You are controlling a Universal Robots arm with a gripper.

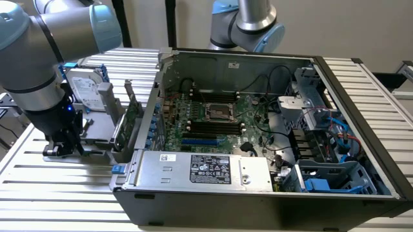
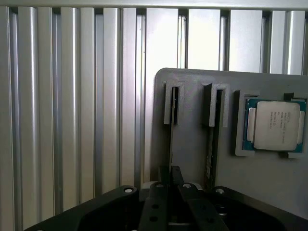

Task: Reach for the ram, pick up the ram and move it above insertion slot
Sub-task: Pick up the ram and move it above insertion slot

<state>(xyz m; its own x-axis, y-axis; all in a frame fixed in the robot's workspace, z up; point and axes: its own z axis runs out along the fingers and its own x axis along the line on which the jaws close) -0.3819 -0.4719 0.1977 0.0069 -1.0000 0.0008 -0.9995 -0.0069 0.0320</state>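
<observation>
The ram (image 2: 172, 125) stands on edge in a slot of a grey holder (image 2: 192, 139), showing as a thin dark strip. My gripper (image 2: 171, 174) is down over it, and its two black fingers (image 2: 163, 185) are pressed close together at the near end of the strip. In the exterior view my gripper (image 1: 65, 147) sits low over the grey holder (image 1: 96, 152) at the exterior view's left, beside the open computer case (image 1: 258, 193). The black memory slots (image 1: 213, 126) lie on the green motherboard inside the case.
A second stick (image 2: 211, 144) stands in the neighbouring holder slot, with a processor chip (image 2: 275, 125) beyond it. A hard drive (image 1: 87, 92) and an upright green card (image 1: 132, 118) stand between my arm and the case wall. Another arm (image 1: 248, 24) stands behind the case.
</observation>
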